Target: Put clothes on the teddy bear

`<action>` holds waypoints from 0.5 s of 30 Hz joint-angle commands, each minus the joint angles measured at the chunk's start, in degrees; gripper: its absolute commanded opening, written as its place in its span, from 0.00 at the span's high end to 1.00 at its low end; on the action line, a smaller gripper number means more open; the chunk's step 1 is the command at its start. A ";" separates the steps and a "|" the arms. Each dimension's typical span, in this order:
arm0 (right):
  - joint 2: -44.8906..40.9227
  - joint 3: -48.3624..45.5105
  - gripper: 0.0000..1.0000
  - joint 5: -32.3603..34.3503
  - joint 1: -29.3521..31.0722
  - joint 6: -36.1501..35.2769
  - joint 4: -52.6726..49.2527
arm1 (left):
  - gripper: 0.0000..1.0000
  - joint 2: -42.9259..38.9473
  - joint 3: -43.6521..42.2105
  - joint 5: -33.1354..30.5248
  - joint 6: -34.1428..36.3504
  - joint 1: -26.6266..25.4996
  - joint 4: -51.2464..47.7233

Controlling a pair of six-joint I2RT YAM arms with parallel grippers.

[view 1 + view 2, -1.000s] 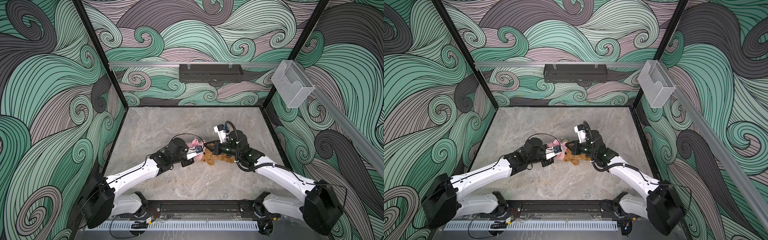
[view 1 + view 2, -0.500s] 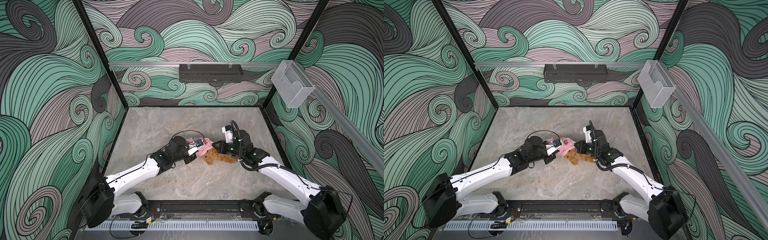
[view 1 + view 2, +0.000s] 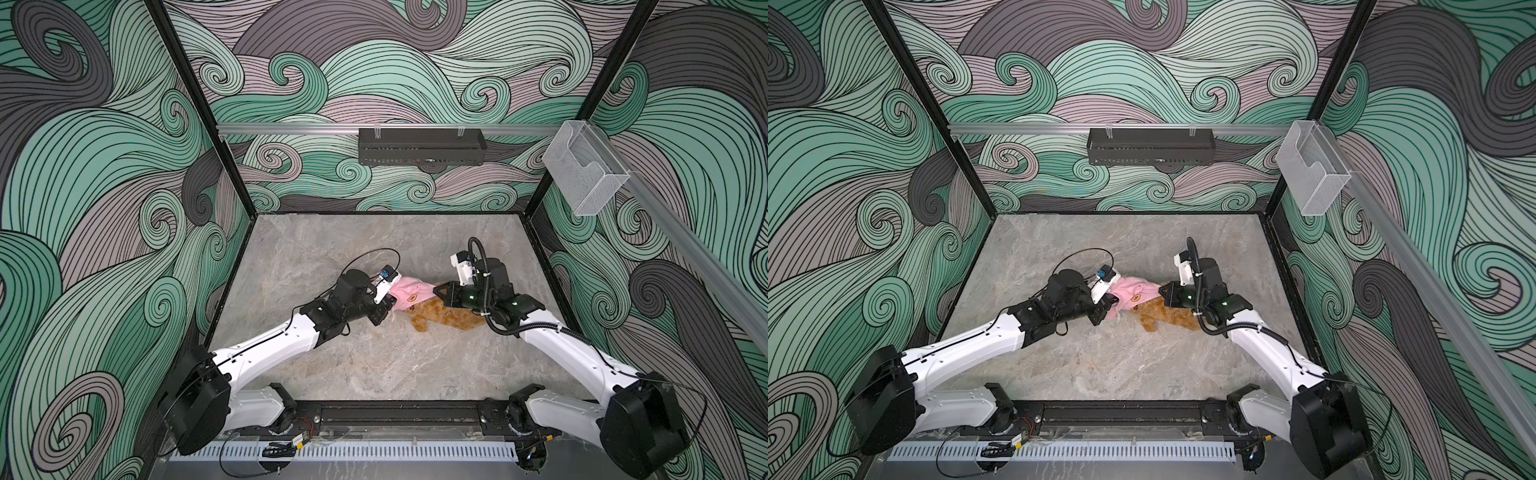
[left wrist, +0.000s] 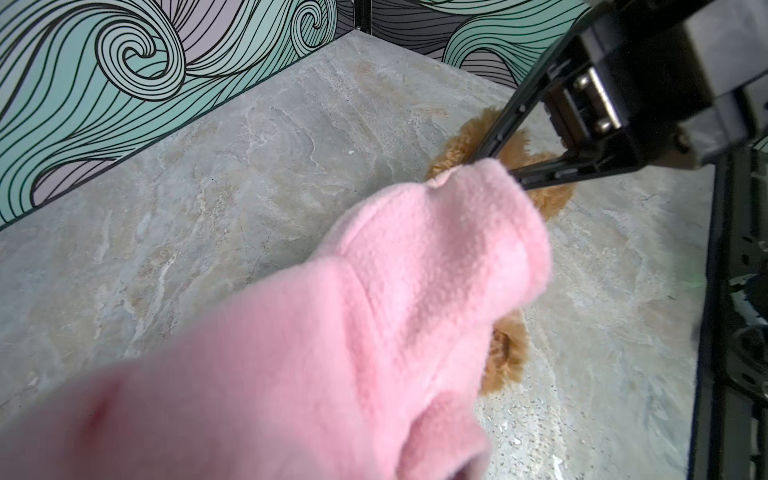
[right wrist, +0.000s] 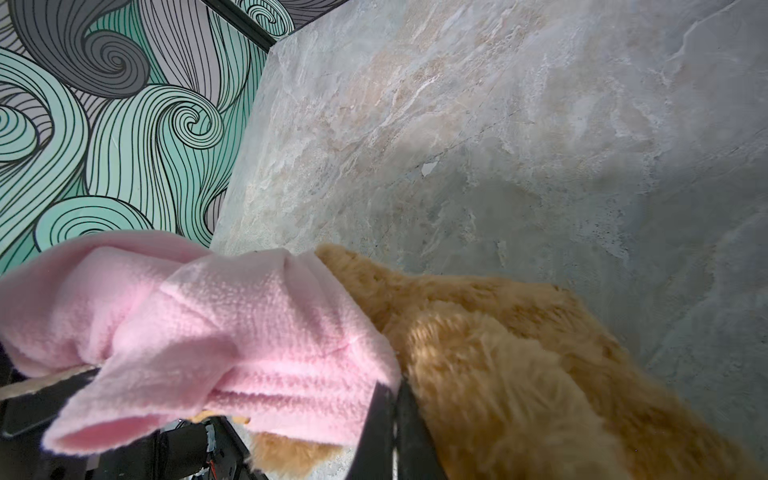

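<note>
One golden-brown teddy bear (image 3: 442, 318), partly under pink fleece (image 3: 409, 291)

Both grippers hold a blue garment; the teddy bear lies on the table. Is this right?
No: the garment is pink, as a top view shows. The left gripper and right gripper do hold it; the teddy bear lies on the table.

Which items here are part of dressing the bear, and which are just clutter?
In use: teddy bear, pink garment, left gripper, right gripper, both shut on the pink garment.
Idle: black tray on the back rail, clear holder on the side rail.
</note>
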 commanded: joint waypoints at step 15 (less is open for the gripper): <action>-3.93 3.42 0.71 -10.68 -0.56 -12.07 3.04 | 1.00 8.19 8.79 7.06 -48.86 8.52 -8.35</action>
